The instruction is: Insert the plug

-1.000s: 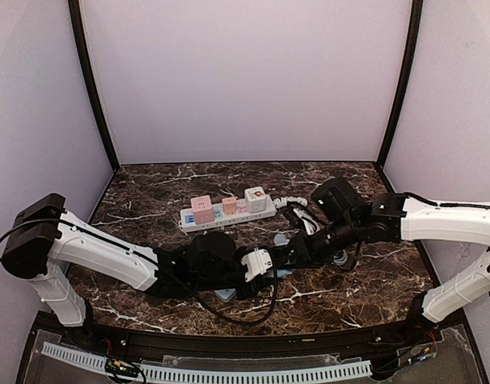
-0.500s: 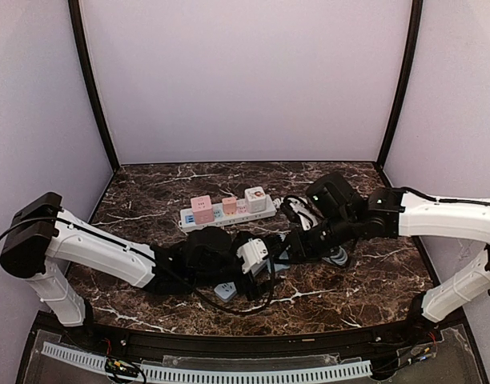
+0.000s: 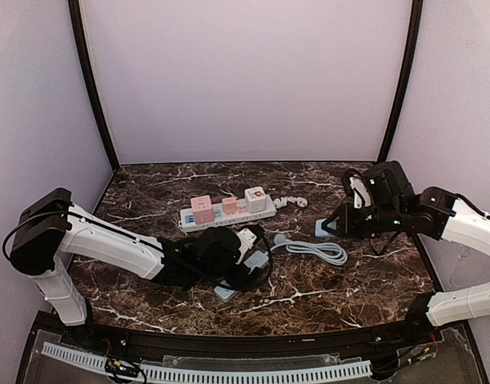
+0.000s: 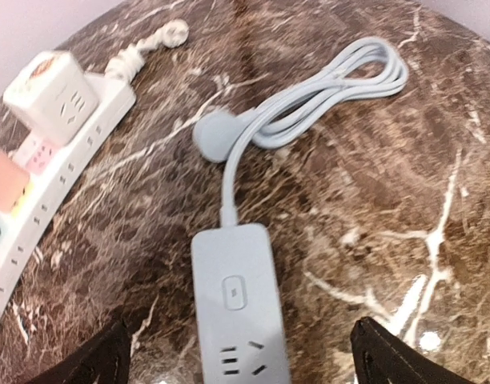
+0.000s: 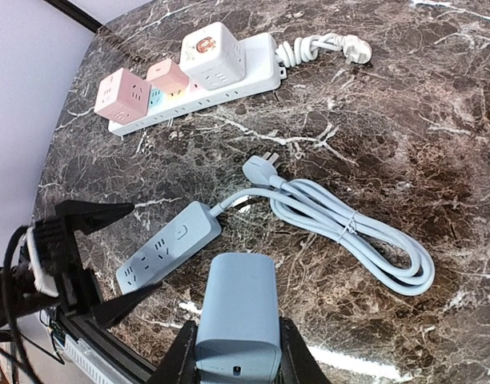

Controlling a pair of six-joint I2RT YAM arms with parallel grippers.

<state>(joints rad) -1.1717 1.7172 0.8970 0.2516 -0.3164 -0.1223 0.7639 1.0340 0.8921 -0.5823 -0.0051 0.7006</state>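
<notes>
The plug [image 5: 235,316], a blue-grey adapter block, sits between the fingers of my right gripper [image 5: 235,356], which is shut on it and held above the table at the right [image 3: 329,226]. A blue-grey power strip [image 4: 237,308] lies flat on the marble with its sockets towards the near edge [image 3: 225,293]. My left gripper [image 4: 245,360] is open, one black fingertip on each side of the strip's socket end without touching it. The strip's coiled cable [image 5: 349,232] and its three-pin plug head [image 5: 261,168] lie between the two arms.
A white power strip [image 3: 229,214] lies at the back middle, carrying two pink cube adapters [image 3: 202,208] and a white cube [image 3: 255,198]. Its bundled white cord [image 5: 321,46] trails to the right. Purple walls enclose the table.
My left gripper has opened and let go of the plug, which my right gripper now holds. My right arm has pulled back to the right with the plug, uncovering the cable.
</notes>
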